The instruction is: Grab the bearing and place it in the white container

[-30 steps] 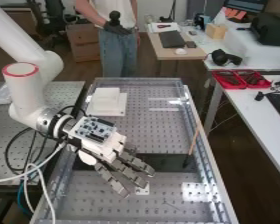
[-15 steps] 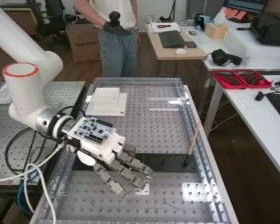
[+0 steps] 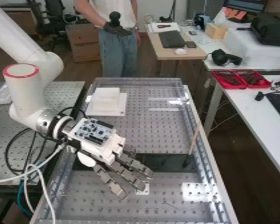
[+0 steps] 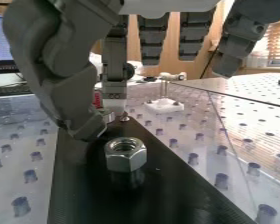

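In the high view the hand [image 3: 105,151] reaches out over the black strip [image 3: 167,162], its fingers extended and spread, open. The white container [image 3: 107,96] stands on a flat white piece at the far left of the bench. Seen from the wrist, a shiny metal part, shaped like a hex nut with a round hole on top [image 4: 125,154], stands upright on the black strip [image 4: 184,192]. The hand [image 4: 69,82] has its thumb and fingers above and around it, with a visible gap and no contact.
A small white block with thin posts [image 4: 165,105] stands beside the strip. A thin wooden-handled stick [image 3: 193,142] leans by the bench's right rail [image 3: 207,155]. Cables [image 3: 32,172] hang beside the arm. A red tray [image 3: 241,79] lies on the right-hand table.
The hand has stayed in the same place, and its fingers remain extended.
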You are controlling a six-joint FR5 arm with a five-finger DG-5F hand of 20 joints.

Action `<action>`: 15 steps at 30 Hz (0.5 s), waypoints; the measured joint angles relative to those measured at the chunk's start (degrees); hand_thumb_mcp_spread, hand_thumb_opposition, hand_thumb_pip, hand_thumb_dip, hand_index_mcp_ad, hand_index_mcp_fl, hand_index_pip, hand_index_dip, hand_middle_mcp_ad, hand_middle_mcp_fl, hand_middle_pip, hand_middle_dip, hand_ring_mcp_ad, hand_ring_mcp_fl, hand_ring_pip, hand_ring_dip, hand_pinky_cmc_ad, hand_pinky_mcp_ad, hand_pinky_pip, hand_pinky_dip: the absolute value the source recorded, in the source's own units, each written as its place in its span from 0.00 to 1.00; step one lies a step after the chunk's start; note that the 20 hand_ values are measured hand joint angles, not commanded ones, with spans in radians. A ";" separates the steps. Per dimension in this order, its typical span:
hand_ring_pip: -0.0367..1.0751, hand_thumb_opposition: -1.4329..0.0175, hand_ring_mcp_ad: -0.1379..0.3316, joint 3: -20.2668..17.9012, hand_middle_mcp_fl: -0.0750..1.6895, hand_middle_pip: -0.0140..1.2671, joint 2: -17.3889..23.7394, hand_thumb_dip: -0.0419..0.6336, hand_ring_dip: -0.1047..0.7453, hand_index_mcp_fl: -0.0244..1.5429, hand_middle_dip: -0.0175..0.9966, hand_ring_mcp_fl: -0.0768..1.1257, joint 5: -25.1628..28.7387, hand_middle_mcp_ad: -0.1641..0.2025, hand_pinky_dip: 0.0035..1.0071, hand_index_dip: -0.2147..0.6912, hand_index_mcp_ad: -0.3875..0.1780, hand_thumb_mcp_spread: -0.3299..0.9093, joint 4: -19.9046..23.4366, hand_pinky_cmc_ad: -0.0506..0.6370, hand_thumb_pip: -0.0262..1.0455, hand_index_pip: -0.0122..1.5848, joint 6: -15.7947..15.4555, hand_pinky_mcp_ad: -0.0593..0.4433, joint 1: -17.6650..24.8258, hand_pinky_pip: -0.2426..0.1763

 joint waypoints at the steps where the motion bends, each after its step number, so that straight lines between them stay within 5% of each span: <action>1: 0.10 0.39 0.64 0.01 0.04 0.10 0.00 0.53 0.22 0.01 0.19 0.06 0.00 0.59 0.23 0.37 0.48 0.55 0.01 0.68 0.70 0.95 0.00 0.74 -0.01 0.37; 15: 0.10 0.39 0.64 0.22 0.04 0.10 -0.33 0.53 0.22 0.07 0.18 0.06 0.06 0.59 0.23 0.32 0.48 0.55 0.43 0.67 0.70 0.97 -0.38 0.74 0.01 0.37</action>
